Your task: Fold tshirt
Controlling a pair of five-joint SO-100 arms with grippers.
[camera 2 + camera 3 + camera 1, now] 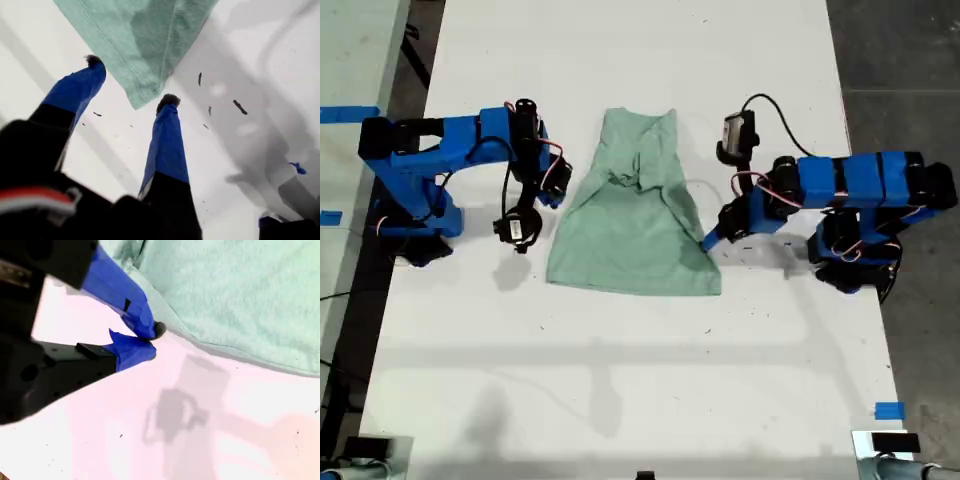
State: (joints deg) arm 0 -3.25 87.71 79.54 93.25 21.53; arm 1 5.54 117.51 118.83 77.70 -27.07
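Fingers [75,90] of my first gripper [131,80] fill the front of the first wrist view. They are blue with dark tips and set wide apart, and they hold nothing. They hang above the table [620,380]. One corner of the tshirt [635,220] shows on the table beyond the gap between them, clear of both tips.

In the exterior view my first gripper [517,230] hangs off the tshirt's side on that view's left. Its arm is folded at the elbow, with the base near the table's edge on that side.

My second gripper [149,337] has its jaws drawn together, tips meeting. One dark tip touches the tshirt's [240,295] hem. I cannot tell whether any cloth is pinched.

In the exterior view my second gripper [710,240] sits low at the table surface against the tshirt's edge on that view's right. Its arm reaches in from a base near the table's edge on that side.

The tshirt is pale mint-green cloth with a stitched hem [105,42]. It lies between the two arms, midway between the table's two long edges and nearer the edge at the exterior view's top. Its upper part is gathered narrow and creased, and its lower part spreads wide and flat. The table is smooth and white, with small dark specks [239,106].
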